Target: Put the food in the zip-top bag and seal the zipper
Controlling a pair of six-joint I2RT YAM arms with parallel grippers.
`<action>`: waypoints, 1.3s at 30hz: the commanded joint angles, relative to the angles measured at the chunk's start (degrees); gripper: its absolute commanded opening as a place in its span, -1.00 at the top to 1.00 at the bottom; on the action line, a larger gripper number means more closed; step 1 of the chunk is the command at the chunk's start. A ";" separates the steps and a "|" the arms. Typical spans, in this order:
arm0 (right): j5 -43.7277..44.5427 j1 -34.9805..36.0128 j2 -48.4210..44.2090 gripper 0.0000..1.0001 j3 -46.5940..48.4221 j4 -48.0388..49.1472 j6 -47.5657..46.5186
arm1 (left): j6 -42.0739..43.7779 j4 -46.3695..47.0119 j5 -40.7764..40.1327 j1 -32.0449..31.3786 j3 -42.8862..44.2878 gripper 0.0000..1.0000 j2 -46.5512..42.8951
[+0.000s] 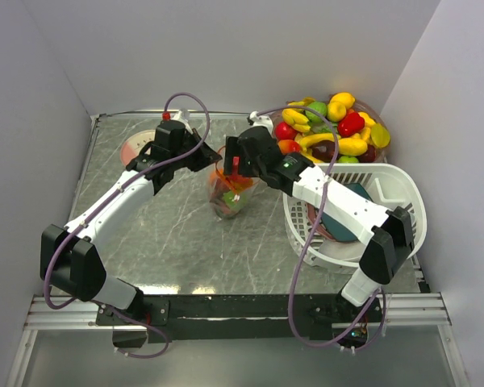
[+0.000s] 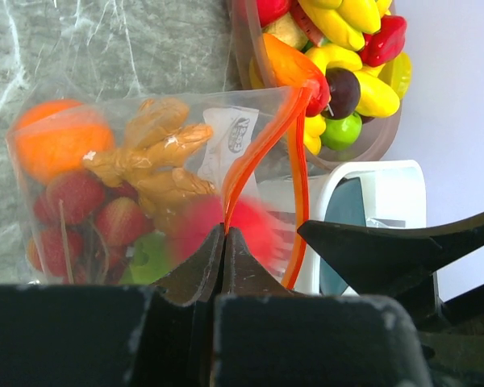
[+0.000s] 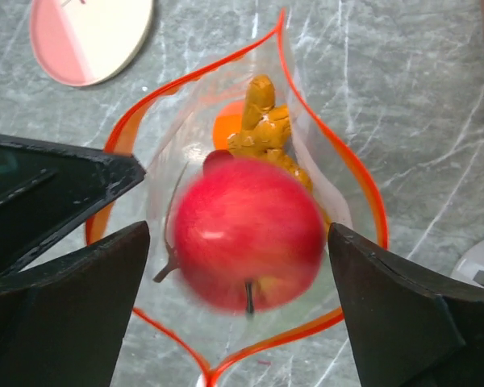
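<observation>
Right wrist view shows you the right gripper (image 3: 238, 235) with jaws standing wide, a blurred red apple (image 3: 248, 234) between them touching neither finger, directly over the open mouth of the zip-top bag (image 3: 339, 181). Your left gripper (image 2: 224, 235) has its jaws pinched tight on the zipper (image 2: 240, 173), holding the mouth up mid-worktop (image 3: 436, 97). An orange (image 2: 60, 145), strawberries (image 2: 81, 197) and ginger root (image 3: 262, 121) lie inside.
</observation>
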 commanded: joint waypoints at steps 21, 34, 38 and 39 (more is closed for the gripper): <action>0.54 -27.68 8.10 -0.90 18.27 -4.12 -10.79 | -0.61 4.89 -0.84 0.01 -1.74 0.98 -2.03; -2.18 -40.53 19.17 -0.82 27.25 1.94 -4.03 | 0.44 4.63 1.80 0.01 -1.56 0.98 -1.15; -7.10 -41.50 26.97 -0.85 35.22 2.57 -1.39 | 0.97 4.54 1.36 0.01 -1.39 0.98 -1.33; -7.72 -41.50 28.31 -0.86 36.56 2.65 -0.34 | 0.97 4.46 1.27 0.01 -1.30 0.98 -1.24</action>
